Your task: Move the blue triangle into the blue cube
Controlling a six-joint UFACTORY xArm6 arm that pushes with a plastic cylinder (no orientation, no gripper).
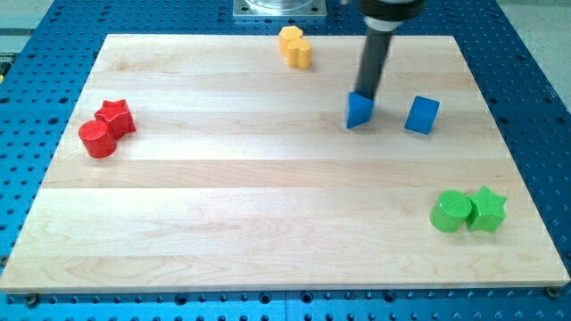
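The blue triangle (pixel 359 111) lies on the wooden board (pixel 268 205) at the view's upper right of centre. The blue cube (pixel 422 115) sits to its right, with a gap of bare board between them. My tip (pixel 367 95) comes down from the view's top and rests at the triangle's top edge, touching or nearly touching it. The rod partly hides the triangle's upper rim.
Two yellow blocks (pixel 295 45) sit together at the view's top centre. A red star (pixel 115 117) and a red cylinder (pixel 96 139) sit at the left. A green cylinder (pixel 451 212) and a green star (pixel 486 209) sit at the lower right.
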